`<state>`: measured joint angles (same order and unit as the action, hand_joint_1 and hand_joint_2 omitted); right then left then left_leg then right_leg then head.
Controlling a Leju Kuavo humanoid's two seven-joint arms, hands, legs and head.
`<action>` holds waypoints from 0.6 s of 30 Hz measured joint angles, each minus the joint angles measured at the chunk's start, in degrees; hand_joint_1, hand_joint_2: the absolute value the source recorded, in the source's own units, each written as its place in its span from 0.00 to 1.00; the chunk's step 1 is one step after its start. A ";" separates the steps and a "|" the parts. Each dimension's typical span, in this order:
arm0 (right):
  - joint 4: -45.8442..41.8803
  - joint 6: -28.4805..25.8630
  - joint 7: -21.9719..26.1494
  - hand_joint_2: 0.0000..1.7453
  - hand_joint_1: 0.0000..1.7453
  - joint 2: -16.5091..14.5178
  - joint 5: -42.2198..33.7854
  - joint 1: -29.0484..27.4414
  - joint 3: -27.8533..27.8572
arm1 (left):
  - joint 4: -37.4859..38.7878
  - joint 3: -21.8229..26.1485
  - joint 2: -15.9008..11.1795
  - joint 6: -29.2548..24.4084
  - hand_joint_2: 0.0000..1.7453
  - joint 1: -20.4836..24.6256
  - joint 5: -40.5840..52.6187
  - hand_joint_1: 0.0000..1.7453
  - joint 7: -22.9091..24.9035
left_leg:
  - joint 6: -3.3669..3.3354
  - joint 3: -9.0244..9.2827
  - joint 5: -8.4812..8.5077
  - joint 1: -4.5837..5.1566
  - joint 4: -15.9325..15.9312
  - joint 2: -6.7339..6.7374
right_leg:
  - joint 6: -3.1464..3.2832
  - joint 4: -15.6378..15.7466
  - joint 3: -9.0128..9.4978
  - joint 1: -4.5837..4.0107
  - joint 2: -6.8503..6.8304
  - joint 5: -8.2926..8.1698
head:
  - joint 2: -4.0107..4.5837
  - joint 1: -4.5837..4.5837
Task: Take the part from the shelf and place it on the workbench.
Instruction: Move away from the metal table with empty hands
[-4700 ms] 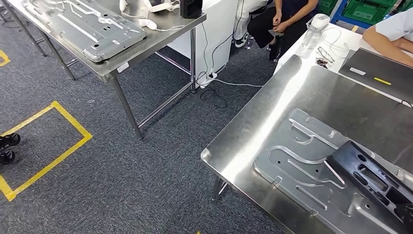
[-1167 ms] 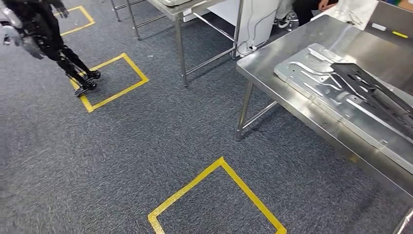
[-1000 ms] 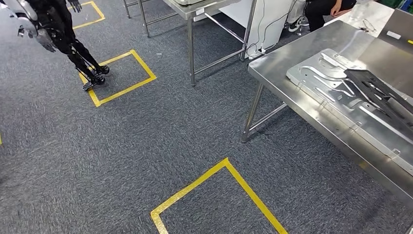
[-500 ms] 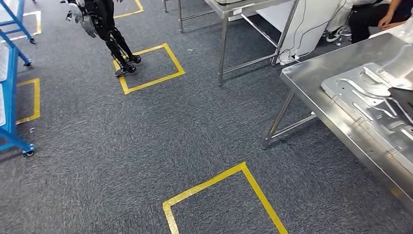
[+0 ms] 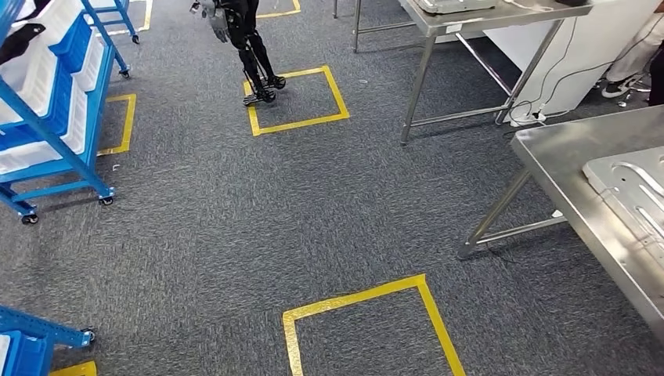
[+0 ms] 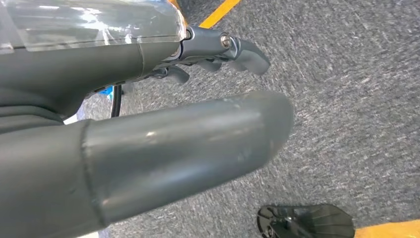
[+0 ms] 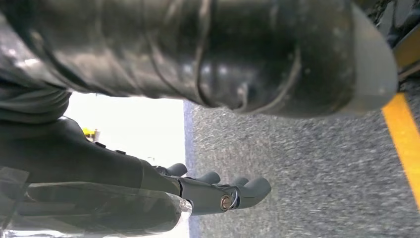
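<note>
A blue wheeled shelf with white bins stands at the left in the head view. A dark object lies at the shelf's top corner; what it is I cannot tell. The steel workbench reaches in from the right and carries a grey metal plate. My left hand hangs over the carpet with its fingers stretched out and holds nothing. My right hand also hangs with its fingers apart and nothing in it.
Another dark humanoid robot stands on a yellow floor square at the back. A second steel table is at the back right. A yellow square marks the carpet just ahead. A second blue rack is at the lower left.
The camera has swung left: the workbench slid toward the right edge, the black part on its plate left the picture, and the blue shelf came in at the left.
</note>
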<state>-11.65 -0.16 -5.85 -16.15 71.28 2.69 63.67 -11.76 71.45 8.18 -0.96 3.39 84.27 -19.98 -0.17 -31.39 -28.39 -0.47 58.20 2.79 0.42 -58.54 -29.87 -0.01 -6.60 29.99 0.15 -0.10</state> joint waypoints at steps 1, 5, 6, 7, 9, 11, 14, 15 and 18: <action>0.00 0.01 0.01 0.00 0.00 0.00 0.02 0.13 -0.01 | 0.00 0.00 0.00 -0.02 0.00 -0.13 0.02 0.00 -0.01 | -0.33 -0.01 0.17 -0.07 -0.20 -0.51 | -0.28 0.07 0.11 0.01 -0.35 0.00 | 0.00 0.01; 0.00 -0.03 0.04 0.00 0.00 0.03 0.20 0.17 -0.03 | 0.00 0.00 0.03 -0.07 0.00 -0.13 0.04 0.00 -0.08 | -1.66 0.03 1.12 -0.44 -1.08 -2.57 | -1.25 -6.12 -2.33 0.48 4.55 4.50 | 0.00 -0.03; 0.00 -0.04 0.05 0.00 0.00 0.05 0.28 0.12 -0.03 | 0.00 0.00 0.02 -0.08 0.00 -0.04 0.04 0.00 -0.09 | -1.86 -0.14 1.24 -0.39 -1.07 -3.12 | -1.30 -9.86 -4.11 0.51 5.66 6.41 | 0.00 -0.04; 0.00 -0.05 0.05 0.00 0.00 0.08 0.37 0.07 -0.03 | 0.00 0.00 0.01 -0.08 0.00 0.01 0.05 0.00 -0.09 | -1.95 -0.26 1.30 -0.31 -1.05 -3.75 | -1.32 -13.25 -5.74 0.53 6.15 7.67 | 0.00 -0.04; 0.00 -0.07 0.06 0.00 0.00 0.15 0.51 0.06 -0.03 | 0.00 0.01 0.01 -0.03 0.00 -0.05 0.04 0.00 -0.09 | -2.01 -0.32 1.36 -0.16 -0.92 -5.21 | -1.20 -14.89 -6.63 0.53 6.47 6.82 | 0.00 -0.04; 0.00 -0.08 0.06 0.00 0.00 0.19 0.57 0.03 -0.03 | 0.00 0.02 0.02 0.06 0.00 -0.10 0.05 0.00 -0.09 | -1.94 -0.30 1.32 -0.13 -0.62 -6.81 | -0.84 -8.83 -3.90 0.56 7.55 2.57 | 0.00 -0.04; 0.00 -0.10 0.06 0.00 0.00 0.32 0.57 -0.01 -0.03 | 0.00 0.02 0.12 0.10 0.00 0.06 0.07 0.00 -0.09 | -1.18 -0.95 1.38 -0.16 -0.04 -8.84 | -0.25 -1.06 -0.67 0.61 11.54 -0.32 | 0.00 -0.04; 0.00 -0.10 0.06 0.00 0.00 0.35 0.57 0.04 -0.04 | 0.00 0.02 0.15 0.10 0.00 0.08 0.07 0.00 -0.09 | -0.76 -1.24 1.54 -0.26 -0.02 -9.50 | -0.11 -0.69 -0.61 0.54 11.88 -0.16 | 0.00 -0.04; 0.00 -0.10 0.05 0.00 0.00 0.34 0.57 0.24 -0.04 | 0.00 0.02 0.13 0.11 0.00 -0.10 0.11 0.00 -0.09 | 0.21 -2.07 1.24 -0.30 0.66 -8.98 | 0.80 0.31 -0.18 0.69 9.57 -0.70 | 0.00 0.01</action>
<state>-11.65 -0.26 -5.80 -15.81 71.84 2.93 63.64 -11.76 71.47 8.31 -0.85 3.29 84.38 -20.06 0.04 -33.45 -27.15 -0.76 58.86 -6.19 1.22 -58.24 -30.05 0.68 2.97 29.29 0.15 -0.09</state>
